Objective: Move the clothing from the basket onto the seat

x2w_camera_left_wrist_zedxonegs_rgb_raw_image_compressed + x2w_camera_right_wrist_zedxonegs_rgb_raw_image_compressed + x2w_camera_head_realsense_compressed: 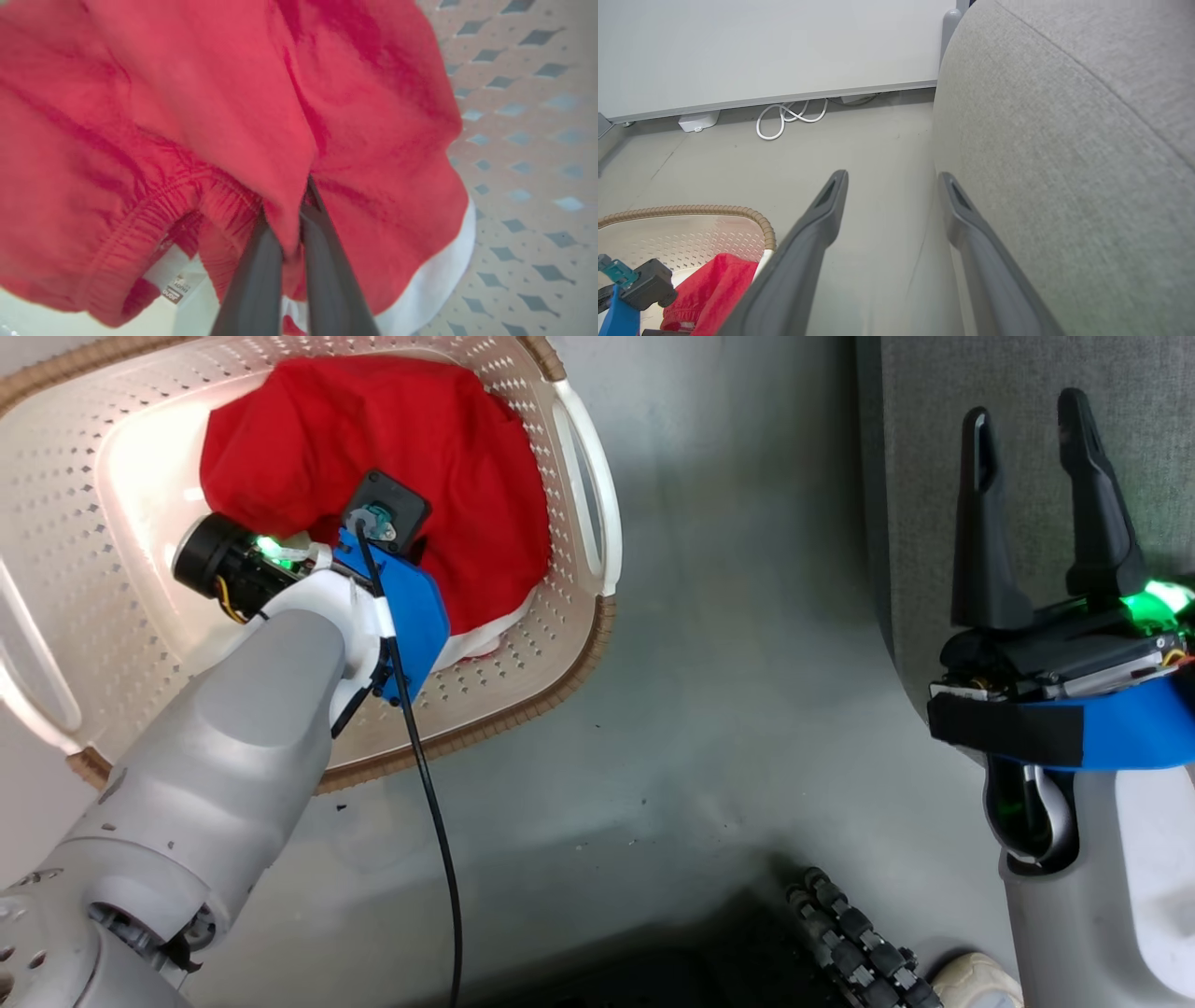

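The clothing (pixel 420 448) is a bright red heap with a white edge band (pixel 434 289), lying in the cream perforated basket (pixel 523 653). My left arm reaches down into the basket, its wrist (pixel 373 579) over the heap. In the left wrist view my left gripper (pixel 299 205) is shut on a fold of the red fabric (pixel 187 116). Over the grey seat (pixel 915 476) at the right, my right gripper (pixel 1027 439) stands open with nothing in it. The right wrist view has the right gripper (pixel 892 182) beside the seat's rounded side (pixel 1064 140), with the basket rim (pixel 691 210) and clothing (pixel 714 284) at the lower left.
Grey floor (pixel 728 616) lies between basket and seat. A white cable (pixel 784 119) and a small white box (pixel 698 121) lie along the far wall. My base's roller wheel (pixel 854 943) is at the bottom of the head view.
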Robot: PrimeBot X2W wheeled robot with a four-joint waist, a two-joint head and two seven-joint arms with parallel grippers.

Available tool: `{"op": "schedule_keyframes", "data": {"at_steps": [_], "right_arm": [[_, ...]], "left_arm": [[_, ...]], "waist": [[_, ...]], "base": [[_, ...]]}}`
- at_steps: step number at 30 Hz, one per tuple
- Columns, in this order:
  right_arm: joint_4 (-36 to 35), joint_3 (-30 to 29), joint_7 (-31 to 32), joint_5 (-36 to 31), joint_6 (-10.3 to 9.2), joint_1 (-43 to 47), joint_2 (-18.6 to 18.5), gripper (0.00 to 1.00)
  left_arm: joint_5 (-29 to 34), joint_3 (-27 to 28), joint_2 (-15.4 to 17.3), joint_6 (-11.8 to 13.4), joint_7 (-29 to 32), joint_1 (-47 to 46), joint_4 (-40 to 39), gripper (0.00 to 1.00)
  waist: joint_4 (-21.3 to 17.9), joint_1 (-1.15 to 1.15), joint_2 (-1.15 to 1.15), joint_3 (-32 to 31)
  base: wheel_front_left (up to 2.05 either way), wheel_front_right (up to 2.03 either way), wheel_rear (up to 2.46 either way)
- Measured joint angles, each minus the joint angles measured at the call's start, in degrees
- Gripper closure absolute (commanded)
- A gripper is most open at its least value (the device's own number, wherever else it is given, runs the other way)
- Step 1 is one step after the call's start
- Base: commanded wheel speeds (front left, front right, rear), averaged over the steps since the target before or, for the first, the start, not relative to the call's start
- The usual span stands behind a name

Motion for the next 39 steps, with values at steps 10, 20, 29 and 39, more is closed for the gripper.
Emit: {"op": "schedule_keyframes", "data": {"at_steps": [10,20,29,39], "right_arm": [[0.65,-0.87,0.00,-1.00,0.00,-0.80,0.00,0.00],[2.30,-2.19,0.01,-3.68,0.00,-0.45,0.01,0.00],[4.82,-2.19,0.01,-4.09,0.00,1.66,-0.35,0.00],[7.17,-2.13,0.00,-3.97,0.00,5.41,-0.60,0.00]], "left_arm": [[-3.75,-1.72,-2.03,0.00,-10.95,-0.91,-0.37,1.00],[-5.12,1.71,-4.43,0.18,-17.42,-0.85,-2.04,1.00],[3.89,13.78,-1.80,3.60,-17.51,5.66,-16.03,1.00],[13.17,24.95,-1.54,4.09,-17.50,13.42,-26.16,1.00]], "waist": [[2.12,0.00,0.00,-3.56],[6.48,0.00,0.00,-10.54],[9.94,0.00,0.00,-19.52],[11.79,-0.01,0.00,-30.31]], "base": [[0.00,0.00,0.00],[0.00,0.00,0.00],[0.00,0.00,0.00],[0.00,0.00,0.00]]}}
